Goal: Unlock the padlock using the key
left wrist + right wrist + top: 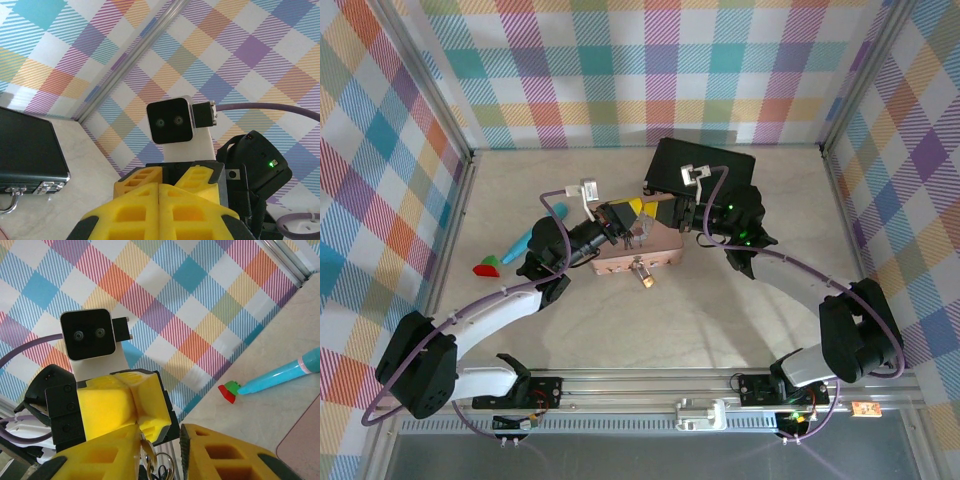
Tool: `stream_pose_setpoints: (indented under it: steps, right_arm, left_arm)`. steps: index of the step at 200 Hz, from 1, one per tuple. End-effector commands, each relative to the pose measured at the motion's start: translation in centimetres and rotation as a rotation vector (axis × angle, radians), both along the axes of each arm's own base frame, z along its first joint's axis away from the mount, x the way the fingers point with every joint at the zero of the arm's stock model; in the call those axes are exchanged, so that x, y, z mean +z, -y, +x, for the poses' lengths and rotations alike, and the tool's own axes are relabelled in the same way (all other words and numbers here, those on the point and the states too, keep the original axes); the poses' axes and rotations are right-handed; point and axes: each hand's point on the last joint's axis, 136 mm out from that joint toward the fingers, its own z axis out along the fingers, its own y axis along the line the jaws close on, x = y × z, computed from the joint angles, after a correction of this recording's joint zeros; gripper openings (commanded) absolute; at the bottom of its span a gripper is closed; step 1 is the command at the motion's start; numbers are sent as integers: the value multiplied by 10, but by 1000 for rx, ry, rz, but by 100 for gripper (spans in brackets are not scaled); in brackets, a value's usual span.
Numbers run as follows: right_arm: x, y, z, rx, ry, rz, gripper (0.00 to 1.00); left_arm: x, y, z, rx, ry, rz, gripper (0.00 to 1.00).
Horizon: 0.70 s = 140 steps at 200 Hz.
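You have two arms, the left arm (490,305) and the right arm (800,280). On the table you count one black case (705,165), one pink tin (655,258), one blue stick (525,243) and one small red-and-green piece (487,266). You also count what looks like one padlock (644,275), though it is too small to be sure.

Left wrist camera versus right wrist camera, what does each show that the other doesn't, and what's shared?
Left wrist: the black case with its silver latches. Right wrist: the blue pen-like stick, a red and green piece beside its tip, a corner of the pink tin, and metal rings between the fingers of the right end effector. Both: the plaid wall, the beige table, and the opposite arm's wrist camera.
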Motion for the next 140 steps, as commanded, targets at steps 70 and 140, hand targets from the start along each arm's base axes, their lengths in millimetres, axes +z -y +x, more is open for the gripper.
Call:
stream_pose_setpoints:
  steps: [70,140]
  right_arm:
    - [0,1,-5,29,3,20,23]
    - [4,-3,-2,40,14,38,11]
  left_arm:
    - [13,-9,-3,29,51,-25,0]
    - [9,-4,-6,2,35,-27,0]
